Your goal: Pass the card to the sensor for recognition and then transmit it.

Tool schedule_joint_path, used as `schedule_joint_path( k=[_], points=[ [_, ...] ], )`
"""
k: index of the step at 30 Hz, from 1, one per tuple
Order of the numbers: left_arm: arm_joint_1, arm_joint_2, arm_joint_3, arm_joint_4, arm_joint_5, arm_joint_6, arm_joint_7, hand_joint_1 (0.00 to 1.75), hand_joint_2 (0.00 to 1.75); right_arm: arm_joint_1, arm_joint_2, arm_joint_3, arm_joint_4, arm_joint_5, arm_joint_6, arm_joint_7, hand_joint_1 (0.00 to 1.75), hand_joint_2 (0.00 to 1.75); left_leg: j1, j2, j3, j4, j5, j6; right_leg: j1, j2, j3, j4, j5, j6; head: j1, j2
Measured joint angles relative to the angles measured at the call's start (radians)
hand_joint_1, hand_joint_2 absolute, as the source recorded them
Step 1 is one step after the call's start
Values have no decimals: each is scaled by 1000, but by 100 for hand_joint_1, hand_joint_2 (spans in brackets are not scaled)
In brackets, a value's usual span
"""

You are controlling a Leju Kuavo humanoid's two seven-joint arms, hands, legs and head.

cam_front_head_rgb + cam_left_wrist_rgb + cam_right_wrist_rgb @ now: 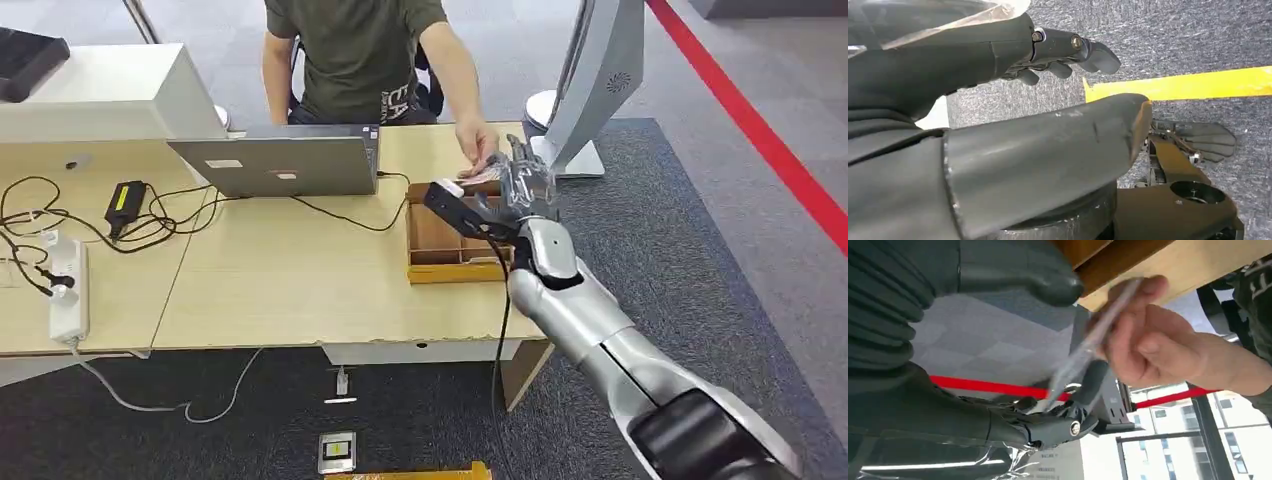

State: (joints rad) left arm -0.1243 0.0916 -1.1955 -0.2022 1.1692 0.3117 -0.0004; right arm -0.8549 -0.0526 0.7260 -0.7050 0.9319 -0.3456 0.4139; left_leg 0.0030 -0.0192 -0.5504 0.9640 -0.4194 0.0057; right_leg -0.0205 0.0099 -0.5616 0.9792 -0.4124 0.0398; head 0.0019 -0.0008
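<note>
The right arm (600,340) is extended from the lower right of the head view up toward the centre right, its right hand (527,190) raised over the far right part of the bench (300,280), just above a wooden tray (440,250). In the right wrist view the card (1088,347) is seen blurred, edge-on, its long axis running diagonally from the upper right toward the lower centre of the frame. Its lower end lies among the dark fingers (1093,382) of the right hand, while its upper end is gripped by a person's hand (1148,340); whether the robot's fingers are actually pinching the card cannot be told. In the head view the person's hand is seen touching the robot's hand at the bench's far edge, beside a white stand (590,90). The left hand (1063,50) is shown in the left wrist view with its fingers loosely curled and apart, nothing held, above grey carpet (1173,35) and a yellow strip (1188,85). A laptop (280,160) sits upper centre.
</note>
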Motion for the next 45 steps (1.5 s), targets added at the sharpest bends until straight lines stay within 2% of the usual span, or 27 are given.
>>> schedule_joint_path(
  k=[9,15,21,25,28,33,34,36,40,45],
  points=[
    [1,0,8,0,8,10,0,0,0,0,8,1,11,31,-24,-22,0,0,0,0,0,0,0,0,0,0,0,0,0,0,0,0],
    [2,-1,21,0,35,16,10,0,0,29,-5,-23,-43,18,-14,-71,0,0,0,0,1,1,0,0,0,0,0,-1,0,0,0,0],
    [6,-6,42,0,63,38,38,0,0,155,-87,-55,-237,-53,116,-83,0,0,0,0,1,1,0,0,0,0,0,-1,0,0,0,0],
    [10,-6,52,0,59,50,71,0,0,257,-189,-77,-415,-164,170,-33,0,0,0,0,1,1,-1,1,0,0,0,-2,0,0,0,0],
    [12,-6,56,0,58,58,72,0,0,323,-266,-86,-550,-215,172,2,0,0,0,0,1,1,-1,1,-1,0,0,-2,0,0,0,0],
    [13,-6,58,0,56,66,70,0,0,414,-384,-88,-761,-241,127,56,0,0,0,0,1,1,-1,1,0,0,0,-2,0,0,0,0],
    [13,-6,58,0,56,66,65,0,0,425,-402,-88,-793,-233,121,64,0,175,0,0,1,1,-1,1,0,1,0,-2,0,0,0,0],
    [12,-6,61,-1,58,67,55,0,0,457,-442,-88,-870,-176,103,102,0,175,0,0,1,1,-1,1,0,1,0,-2,0,0,0,0],
    [13,-9,66,-1,74,89,46,0,0,548,-504,-85,-1029,88,114,239,0,175,0,0,0,1,-1,1,0,1,0,-2,0,0,0,0],
    [11,-21,85,-1,104,126,29,0,0,680,-535,-71,-1208,305,147,276,0,175,0,0,0,0,-2,0,1,0,1,-2,-1,-1,0,0]
  ],
)
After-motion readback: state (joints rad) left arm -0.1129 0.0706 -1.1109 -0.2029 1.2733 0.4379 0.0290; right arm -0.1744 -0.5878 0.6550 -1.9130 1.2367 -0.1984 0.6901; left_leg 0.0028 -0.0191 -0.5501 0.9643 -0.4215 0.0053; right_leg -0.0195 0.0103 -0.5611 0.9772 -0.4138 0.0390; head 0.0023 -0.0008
